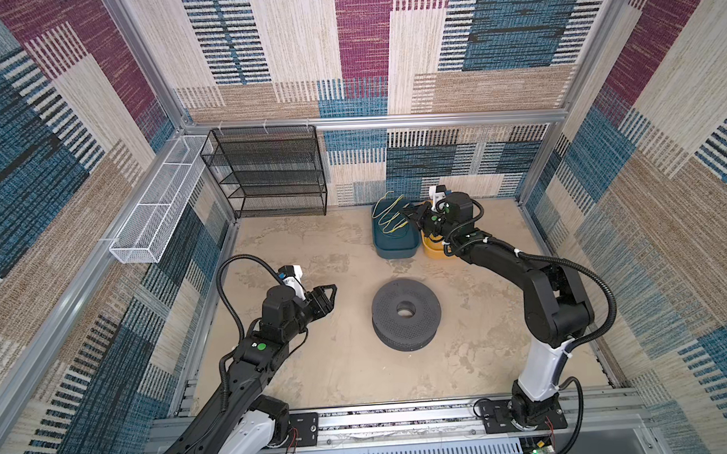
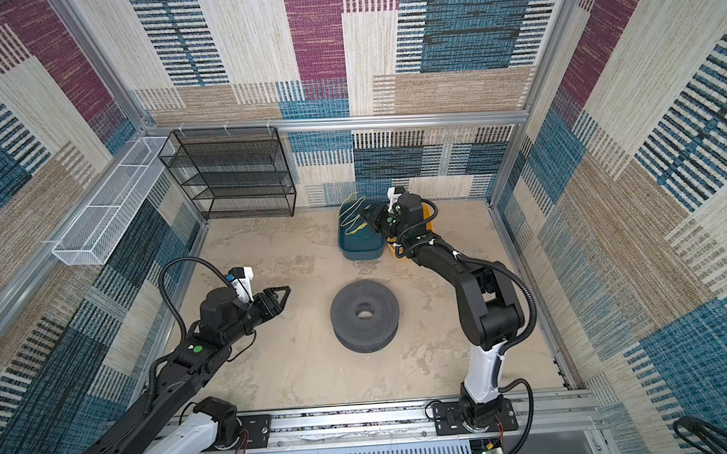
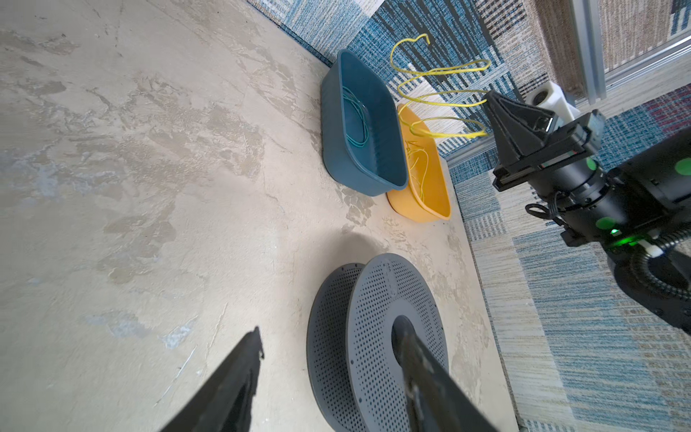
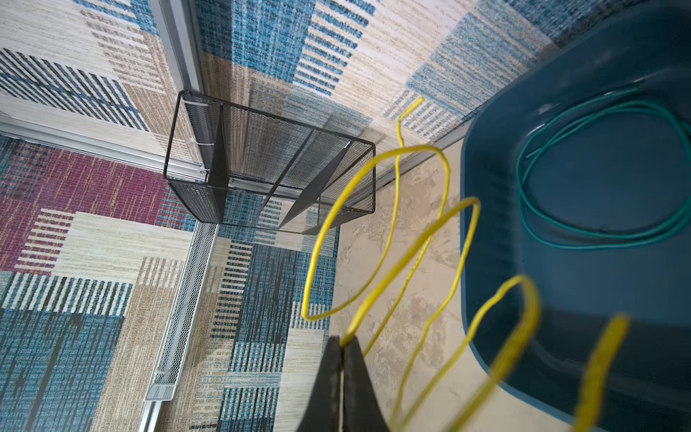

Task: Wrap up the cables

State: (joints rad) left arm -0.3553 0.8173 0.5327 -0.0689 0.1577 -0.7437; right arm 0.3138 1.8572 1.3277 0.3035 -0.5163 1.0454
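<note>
A thin yellow cable (image 1: 388,212) (image 4: 377,161) hangs in springy loops over the blue bin (image 1: 395,245). My right gripper (image 1: 409,213) (image 4: 341,338) is shut on one strand of it, at the fingertips. More yellow cable (image 3: 417,161) lies in the yellow bin (image 3: 433,187) beside the blue one. A green wire (image 4: 598,243) lies coiled in the blue bin. The grey perforated spool (image 1: 406,314) lies flat mid-floor. My left gripper (image 1: 333,293) (image 3: 329,333) hovers left of the spool, open and empty.
A black mesh shelf (image 1: 268,173) stands against the back wall. A white mesh basket (image 1: 157,210) hangs on the left wall. The two bins sit against the back wall, right of the shelf. A metal rail (image 1: 401,418) runs along the front.
</note>
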